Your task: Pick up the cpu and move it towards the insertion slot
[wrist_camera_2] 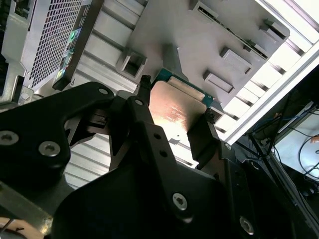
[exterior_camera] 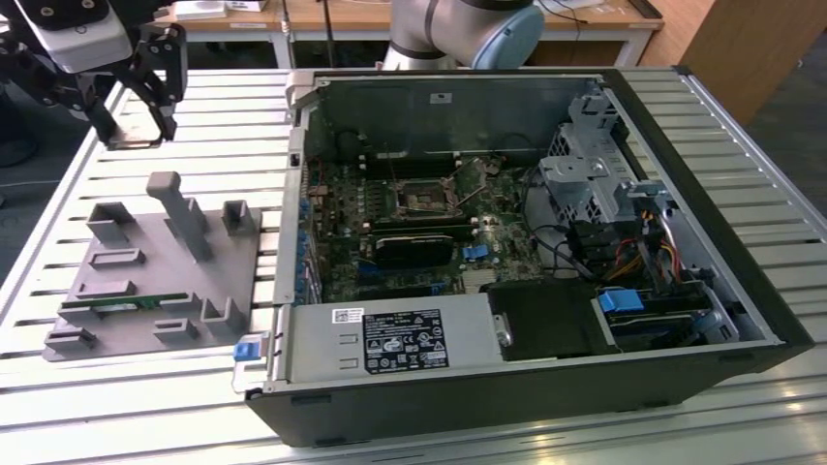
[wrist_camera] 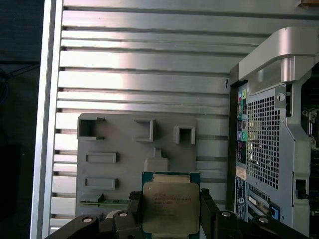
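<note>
Claw (wrist_camera: 170, 205): closed on the chip, with its two black fingers (wrist_camera_2: 202, 137) pressed against opposite edges, so the gap between them is just the chip's width.
Chip (wrist_camera_2: 177, 112): a flat square with a silvery metal top and a green rim. It is gripped between the fingers and held in the air, touching nothing else. In both wrist views it hangs over the grey tray.
Tray (exterior_camera: 142, 291): a grey moulded holder with upright posts and shallow pockets. It lies flat on the table at the exterior view's left, just beside the computer case.
Memory stick (exterior_camera: 123, 303): long, thin and green, lying in one of the tray's pockets, apart from the chip.
Claw's place: in the exterior view the claw (exterior_camera: 136, 126) hangs above the table by the tray's far end, outside the case.
Socket (exterior_camera: 420, 197): a small square with a shiny metal frame and a dark centre. It sits on the circuit board inside the open case, well apart from the claw and the chip.
Case (exterior_camera: 762, 291): black, lying on its side with the side panel off. Inside are the board, bundles of cables and a metal drive cage. A silver box with a label (exterior_camera: 387, 339) sits at the near end.
Table (exterior_camera: 220, 97): pale metal slats, carrying both the tray and the case.
Arm base (exterior_camera: 466, 29): a grey and blue joint standing behind the case.
</note>
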Motion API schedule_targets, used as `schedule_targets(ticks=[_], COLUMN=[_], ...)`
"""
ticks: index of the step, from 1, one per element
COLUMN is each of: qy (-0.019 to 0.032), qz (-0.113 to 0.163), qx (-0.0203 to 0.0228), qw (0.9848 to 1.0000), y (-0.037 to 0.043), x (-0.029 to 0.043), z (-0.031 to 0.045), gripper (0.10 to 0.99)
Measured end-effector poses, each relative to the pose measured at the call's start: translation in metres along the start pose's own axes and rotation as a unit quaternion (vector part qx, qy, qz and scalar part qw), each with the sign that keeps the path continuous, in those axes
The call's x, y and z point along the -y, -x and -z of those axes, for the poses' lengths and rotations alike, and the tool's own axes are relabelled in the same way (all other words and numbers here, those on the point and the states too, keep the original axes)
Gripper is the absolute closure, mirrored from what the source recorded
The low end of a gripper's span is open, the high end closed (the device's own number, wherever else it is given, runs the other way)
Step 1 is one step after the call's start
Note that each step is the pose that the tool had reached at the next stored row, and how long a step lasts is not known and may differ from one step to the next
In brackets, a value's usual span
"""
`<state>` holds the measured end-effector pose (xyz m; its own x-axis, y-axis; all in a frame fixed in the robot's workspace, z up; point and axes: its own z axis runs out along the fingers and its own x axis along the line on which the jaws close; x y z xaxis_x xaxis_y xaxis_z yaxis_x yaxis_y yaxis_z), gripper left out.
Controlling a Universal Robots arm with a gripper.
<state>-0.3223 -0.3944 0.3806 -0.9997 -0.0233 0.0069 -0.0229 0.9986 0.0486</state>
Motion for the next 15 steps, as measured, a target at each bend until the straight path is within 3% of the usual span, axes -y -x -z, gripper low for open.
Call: schedule_targets(ticks=[15], qy=[0.0], qz=[0.0], qx=[0.0], qw=[1.0], y=[0.0046], x=[0.0001], z=[0.0], gripper=[0.541])
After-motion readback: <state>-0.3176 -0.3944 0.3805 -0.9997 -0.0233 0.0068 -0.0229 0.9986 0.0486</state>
